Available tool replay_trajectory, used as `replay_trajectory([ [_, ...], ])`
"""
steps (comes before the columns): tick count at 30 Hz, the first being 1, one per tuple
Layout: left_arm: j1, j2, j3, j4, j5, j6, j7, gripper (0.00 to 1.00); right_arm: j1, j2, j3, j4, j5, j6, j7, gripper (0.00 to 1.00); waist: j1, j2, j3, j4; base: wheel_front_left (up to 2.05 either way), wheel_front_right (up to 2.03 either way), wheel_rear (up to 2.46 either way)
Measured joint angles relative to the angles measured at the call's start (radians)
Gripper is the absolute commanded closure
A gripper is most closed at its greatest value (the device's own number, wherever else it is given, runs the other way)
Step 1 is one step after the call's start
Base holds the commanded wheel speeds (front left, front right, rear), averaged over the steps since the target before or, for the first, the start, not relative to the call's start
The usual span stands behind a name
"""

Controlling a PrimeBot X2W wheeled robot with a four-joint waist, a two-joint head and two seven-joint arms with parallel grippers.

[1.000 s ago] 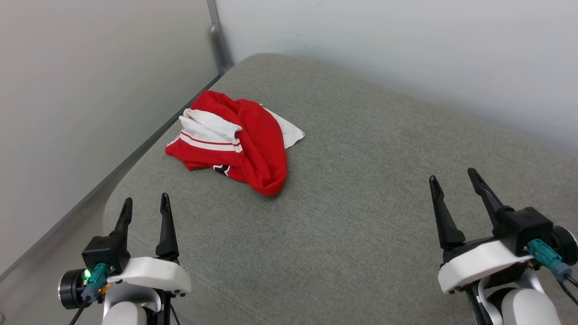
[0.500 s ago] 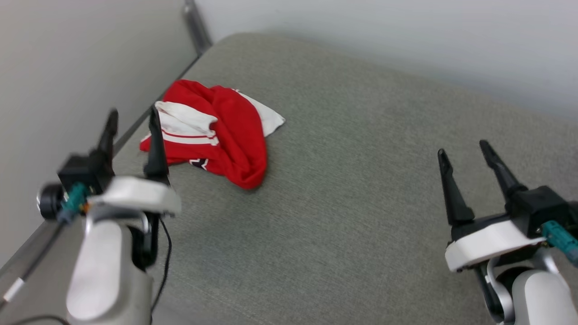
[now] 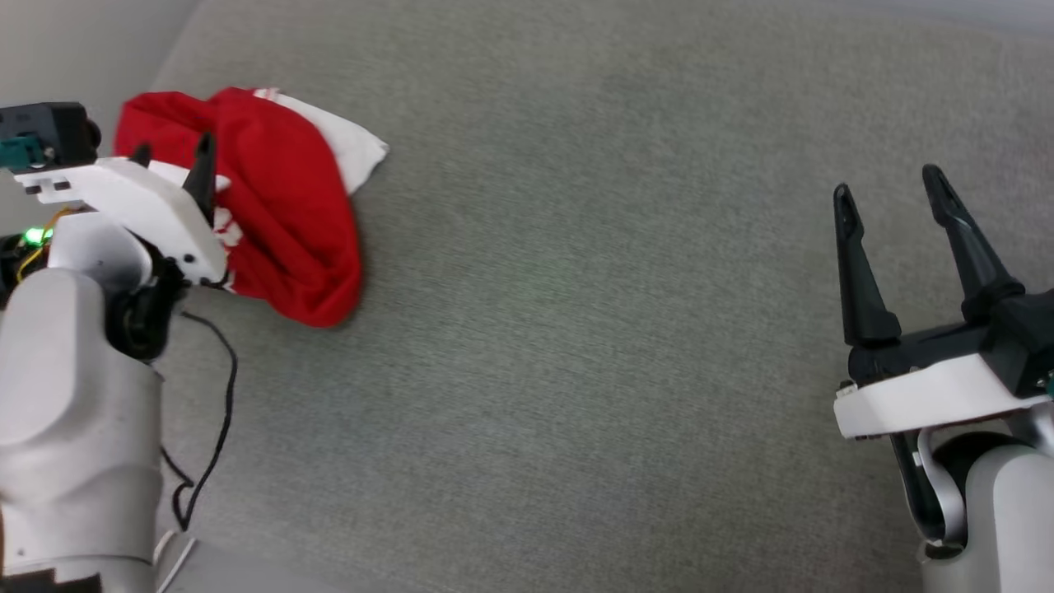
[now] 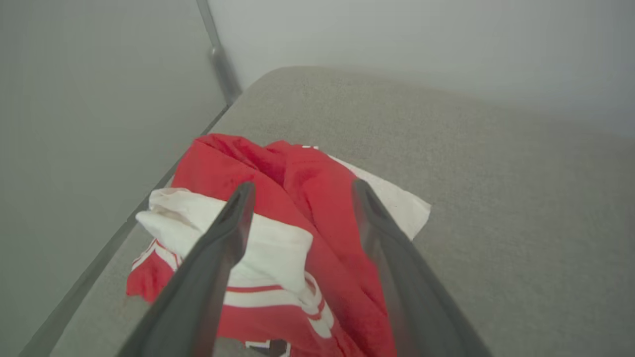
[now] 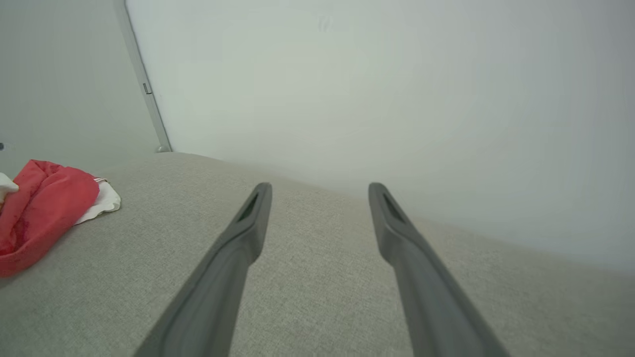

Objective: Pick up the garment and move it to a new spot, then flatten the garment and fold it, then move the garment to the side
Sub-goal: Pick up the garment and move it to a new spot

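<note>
The left gripper (image 3: 173, 155) hung with fingers spread wide and empty, the crumpled garment (image 3: 288, 214) lying just beyond and beneath its tips. The right gripper (image 3: 887, 185), likewise parted and holding nothing, stood well apart from it over the grey cushion (image 3: 576, 329).

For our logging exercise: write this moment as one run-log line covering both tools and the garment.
left tool: open, over garment | right tool: open, clear of garment, above cushion | garment: crumpled, not yet gripped

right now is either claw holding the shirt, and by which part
Nothing is held. The left claw is open over the crumpled shirt, not closed on it; the right claw is open above the grey cushion.
</note>
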Motion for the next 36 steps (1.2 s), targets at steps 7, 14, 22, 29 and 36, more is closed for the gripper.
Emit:
replay_trajectory([
  [7, -0.055, 0.064, 0.003, 0.205, -0.08, -0.004, 0.277, 0.0, -0.038, 0.001, 0.003, 0.008, 0.007, 0.0, -0.019, 0.0, 0.0, 0.0, 0.084, -0.071, 0.0, 0.0, 0.0],
  [14, -0.116, 0.101, 0.018, 0.3, -0.15, -0.001, 0.466, 0.66, -0.048, 0.002, 0.004, 0.031, 0.025, 0.0, -0.034, 0.0, -0.0002, 0.0, 0.113, -0.116, 0.0, 0.0, 0.0],
  [22, -0.093, 0.107, -0.006, 0.29, -0.106, 0.02, 0.312, 1.0, -0.045, 0.004, -0.004, 0.038, 0.029, 0.0, -0.046, 0.0, -0.0001, 0.0, 0.061, -0.129, 0.0, 0.0, 0.0],
  [29, -0.12, 0.105, -0.05, 0.214, -0.022, 0.045, 0.029, 1.0, -0.015, 0.005, -0.013, 0.056, 0.041, 0.0, -0.05, 0.0, -0.0001, 0.0, -0.032, -0.129, 0.0, 0.0, 0.0],
  [36, -0.139, 0.066, -0.097, 0.116, 0.029, 0.055, -0.197, 1.0, 0.035, 0.005, -0.035, 0.074, 0.07, 0.0, -0.05, 0.0, -0.0002, 0.0, -0.142, -0.147, 0.0, 0.0, 0.0],
])
